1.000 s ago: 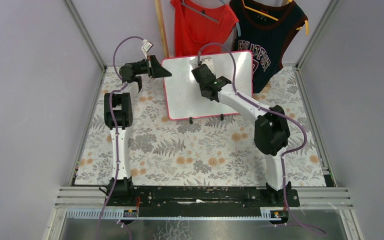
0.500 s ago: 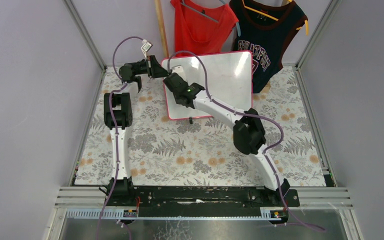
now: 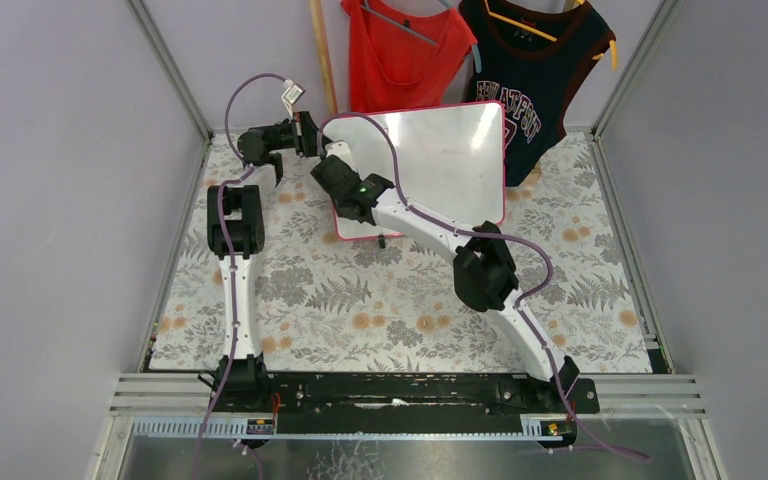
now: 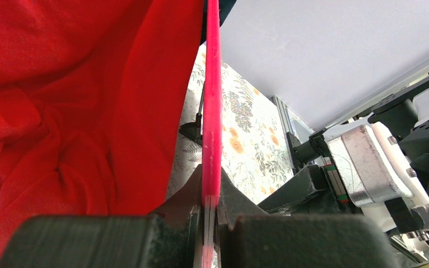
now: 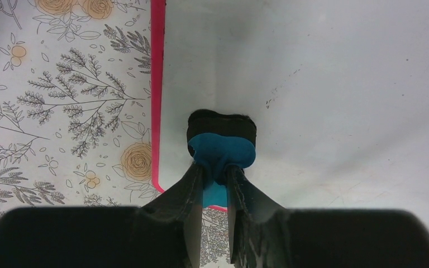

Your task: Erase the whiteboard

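Observation:
The whiteboard (image 3: 440,160), glossy white with a pink-red frame, stands tilted at the back of the table. My left gripper (image 3: 307,133) is shut on its upper left edge; the left wrist view shows the pink frame (image 4: 211,111) edge-on between the jaws (image 4: 211,192). My right gripper (image 3: 338,172) is shut on the blue eraser (image 5: 222,148), whose black felt presses on the board near its lower left corner (image 5: 157,111). The board face (image 5: 324,84) shows only faint specks.
A red top (image 3: 400,50) and a dark jersey (image 3: 535,70) hang behind the board. A wooden stick (image 3: 322,55) leans at the back. Floral cloth (image 3: 380,300) covers the table. Metal frame posts stand at both sides.
My right arm has swept the eraser leftward across the board, from its middle to its lower left edge. The left gripper has stayed on the board's edge.

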